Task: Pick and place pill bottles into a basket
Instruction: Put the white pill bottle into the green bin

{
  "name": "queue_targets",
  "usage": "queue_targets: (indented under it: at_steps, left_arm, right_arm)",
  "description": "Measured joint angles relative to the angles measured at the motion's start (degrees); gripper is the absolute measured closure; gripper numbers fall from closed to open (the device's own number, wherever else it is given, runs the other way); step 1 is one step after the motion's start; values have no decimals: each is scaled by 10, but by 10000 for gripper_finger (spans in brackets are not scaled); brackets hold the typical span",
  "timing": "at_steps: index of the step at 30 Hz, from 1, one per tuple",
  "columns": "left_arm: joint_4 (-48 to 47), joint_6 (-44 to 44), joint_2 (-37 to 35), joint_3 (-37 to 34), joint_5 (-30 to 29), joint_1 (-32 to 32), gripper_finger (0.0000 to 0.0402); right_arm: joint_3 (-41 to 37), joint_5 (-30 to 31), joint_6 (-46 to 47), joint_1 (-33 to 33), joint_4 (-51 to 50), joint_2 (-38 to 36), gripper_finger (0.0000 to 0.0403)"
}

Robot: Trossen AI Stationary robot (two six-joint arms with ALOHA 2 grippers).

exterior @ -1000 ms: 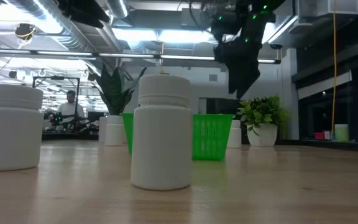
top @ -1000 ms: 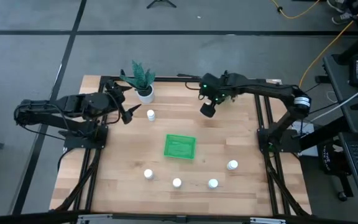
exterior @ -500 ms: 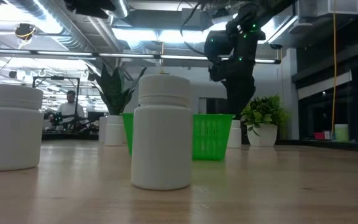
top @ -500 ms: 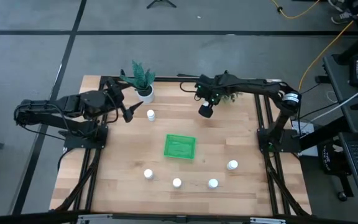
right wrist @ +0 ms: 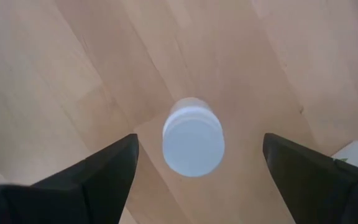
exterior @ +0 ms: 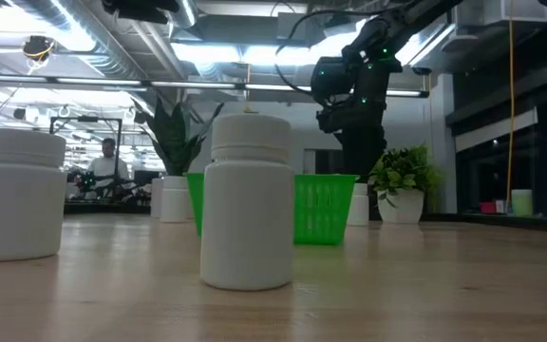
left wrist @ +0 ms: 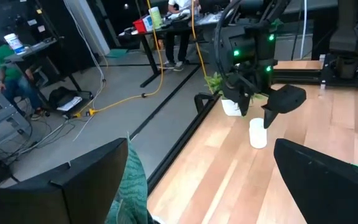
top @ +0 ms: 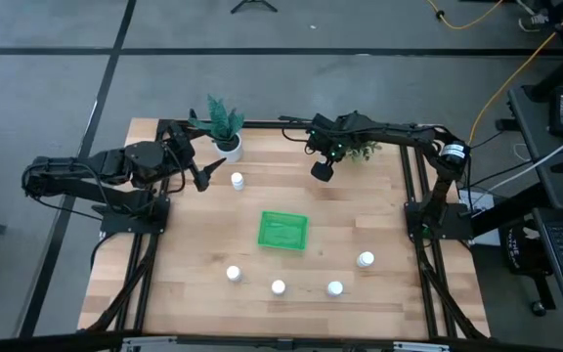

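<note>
The green basket (top: 282, 231) sits at the table's middle. Several white pill bottles stand upright on their bases: one at the far left (top: 238, 180), others along the near side (top: 234, 274) (top: 278, 287) (top: 334, 288) (top: 365, 259). My right gripper (top: 322, 169) is open and points down above another bottle (right wrist: 193, 137), with a finger on either side and clear of it. That bottle also shows in the left wrist view (left wrist: 258, 134). My left gripper (top: 203, 176) is open and empty, just left of the far-left bottle.
A white pot with a green plant (top: 226, 142) stands at the far edge near my left gripper. A second small plant (top: 361, 152) stands at the far edge under my right arm. Bare wood (top: 194, 235) lies around the basket.
My right gripper has come down toward the bottle beneath it and shifted slightly toward the table's far left. Bottles and basket have stayed in place.
</note>
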Motion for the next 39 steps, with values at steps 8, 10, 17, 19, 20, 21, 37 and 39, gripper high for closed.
queue_targets:
  at_steps: [8, 10, 17, 19, 20, 21, 37, 39]
  left_arm:
    - [0, 9, 0, 0, 0, 0, 1]
    - [0, 10, 0, 0, 0, 0, 1]
    - [-1, 11, 0, 0, 0, 0, 1]
    - [-1, 11, 0, 0, 0, 0, 1]
    - [-1, 11, 0, 0, 0, 0, 1]
    - [-1, 11, 0, 0, 0, 0, 1]
    - [-1, 10, 0, 0, 0, 0, 2]
    - [-1, 10, 0, 0, 0, 0, 2]
  right_arm:
    - [-3, -6, 0, 0, 0, 9, 60]
    - [-5, -11, 0, 0, -1, 17, 60]
    - [-6, -14, 0, 0, 11, 36, 60]
    - [-6, -14, 0, 0, 11, 37, 62]
    - [-6, -14, -1, 0, 12, 37, 65]
    - [-6, -14, 0, 0, 12, 37, 70]
    - [-6, -32, -1, 0, -3, 37, 204]
    - [-6, -32, -1, 0, -3, 37, 222]
